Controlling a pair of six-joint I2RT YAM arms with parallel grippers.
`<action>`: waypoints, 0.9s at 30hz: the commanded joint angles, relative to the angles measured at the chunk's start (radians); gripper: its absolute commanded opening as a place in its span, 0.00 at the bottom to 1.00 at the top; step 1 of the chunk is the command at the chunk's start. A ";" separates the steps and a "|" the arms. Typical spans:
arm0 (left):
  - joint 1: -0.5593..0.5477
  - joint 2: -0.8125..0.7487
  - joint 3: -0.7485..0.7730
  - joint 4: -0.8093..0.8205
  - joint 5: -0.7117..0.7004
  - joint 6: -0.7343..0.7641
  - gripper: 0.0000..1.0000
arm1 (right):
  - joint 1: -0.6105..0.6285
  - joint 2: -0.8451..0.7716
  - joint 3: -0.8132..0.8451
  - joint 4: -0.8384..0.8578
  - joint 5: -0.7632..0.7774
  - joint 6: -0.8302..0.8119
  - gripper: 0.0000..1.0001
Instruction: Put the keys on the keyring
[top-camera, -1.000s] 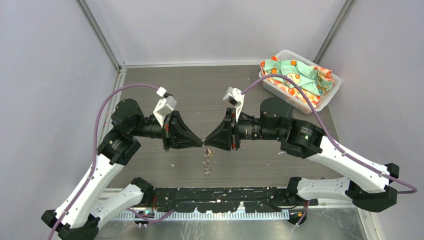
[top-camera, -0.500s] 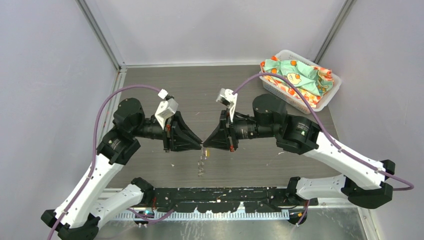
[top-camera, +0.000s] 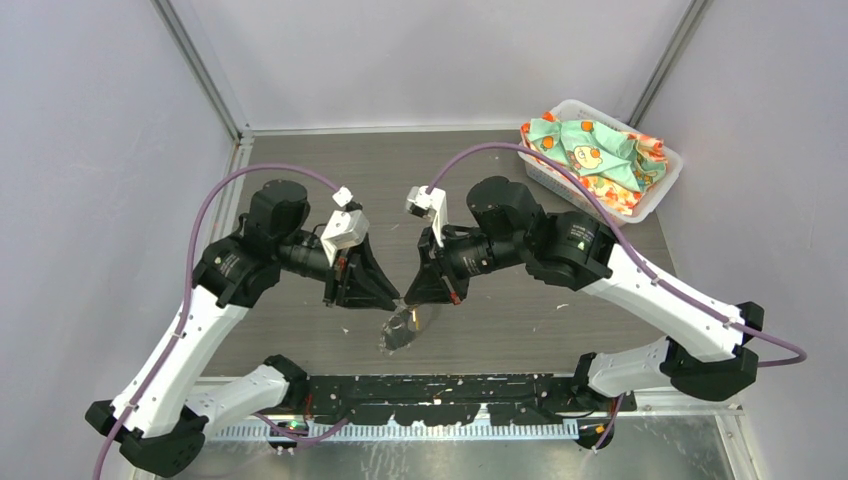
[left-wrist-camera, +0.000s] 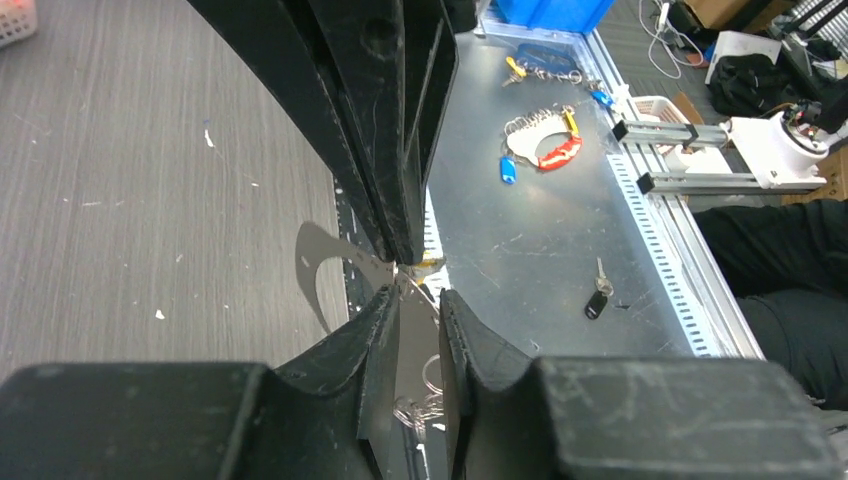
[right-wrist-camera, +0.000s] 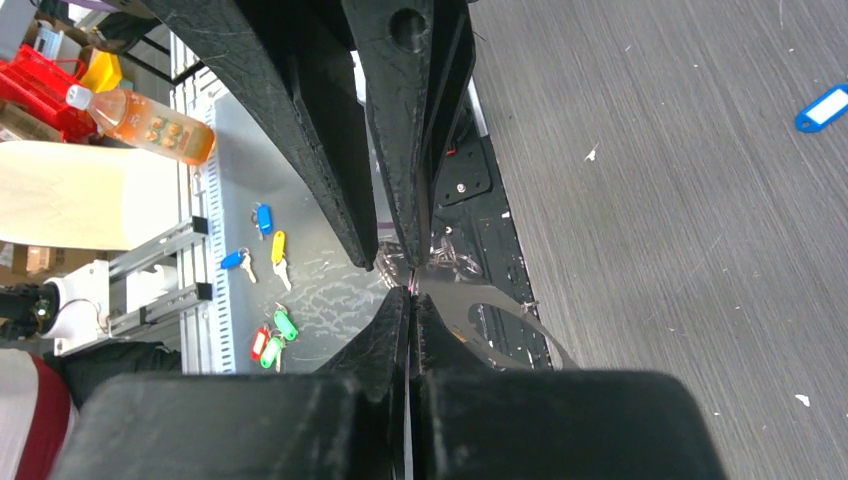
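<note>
Top external view: the left arm's black two-finger claw (top-camera: 397, 299) and the right arm's black two-finger claw (top-camera: 409, 296) meet tip to tip above the dark grey wood-grain desk (top-camera: 500, 180), slightly toward 6 o'clock from its middle. The keyring (top-camera: 400, 328), a floppy loop of shiny grey metal band, droops from that meeting point toward 6 o'clock. I cannot tell whether its low end touches the desk.

Right wrist view: the right claw's fingers are pressed flat together, and the band comes out from their tip and curves away toward 4 o'clock, so this claw pinches the keyring. The left claw enters from 12 o'clock with a narrow slit between its fingers.

Left wrist view: the left claw stands slightly parted. The band runs down through the gap without either finger visibly pressing on it. A cluster of small silver rings (left-wrist-camera: 420, 408) shows low in that gap, and a fleck of yellow (left-wrist-camera: 430, 263) sits just beside the tips. The keys cannot be told apart with any certainty.

At 1 o'clock on the desk, well apart from the claws, a white plastic basket (top-camera: 660, 195) holds green and orange patterned cloth (top-camera: 590, 150).
</note>
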 joint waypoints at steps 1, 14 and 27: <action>0.000 0.000 0.033 -0.097 0.023 0.093 0.26 | -0.001 0.002 0.062 0.014 -0.047 -0.014 0.01; 0.000 0.000 0.013 -0.001 0.018 0.035 0.35 | -0.001 0.032 0.102 -0.015 -0.073 -0.024 0.01; -0.019 0.012 0.004 0.015 0.029 0.011 0.14 | 0.000 0.054 0.119 -0.004 -0.085 -0.021 0.01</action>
